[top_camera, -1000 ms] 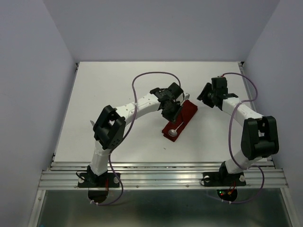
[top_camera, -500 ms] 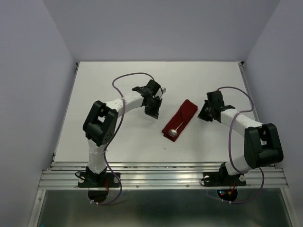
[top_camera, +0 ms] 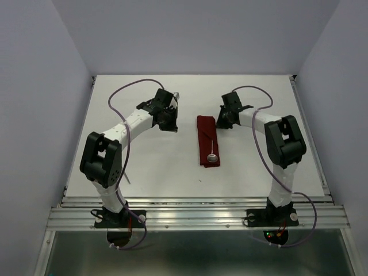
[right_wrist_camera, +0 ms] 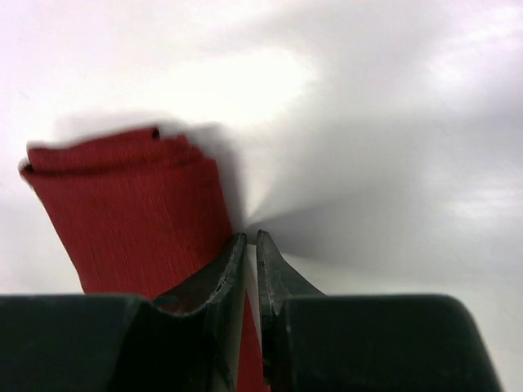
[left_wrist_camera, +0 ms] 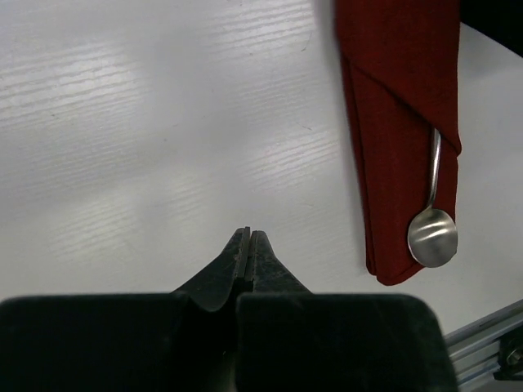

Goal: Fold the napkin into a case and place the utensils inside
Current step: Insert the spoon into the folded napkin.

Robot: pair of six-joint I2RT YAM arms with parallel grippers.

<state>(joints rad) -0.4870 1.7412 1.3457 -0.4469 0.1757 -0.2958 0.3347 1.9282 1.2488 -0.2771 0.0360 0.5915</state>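
Note:
The napkin [top_camera: 206, 141] lies as a narrow dark red case in the middle of the table, long axis running near to far. A silver spoon [top_camera: 212, 156] rests on it, its bowl [left_wrist_camera: 432, 238] at the near end and its handle tucked under a fold. My left gripper [top_camera: 170, 121] is shut and empty over bare table, left of the case [left_wrist_camera: 399, 114]. My right gripper [top_camera: 219, 122] sits at the far right corner of the case [right_wrist_camera: 135, 204], its jaws almost together with only a slit between them and nothing in it.
White table [top_camera: 138, 167] with raised side rails and plain walls around it. Purple cables [top_camera: 123, 95] loop above both arms. A metal rail [top_camera: 195, 215] runs along the near edge, where the arm bases stand.
The case has swung from a diagonal to lie straight near-to-far. The left gripper shut and drew back to the left. The right gripper closed and moved to the case's far corner.

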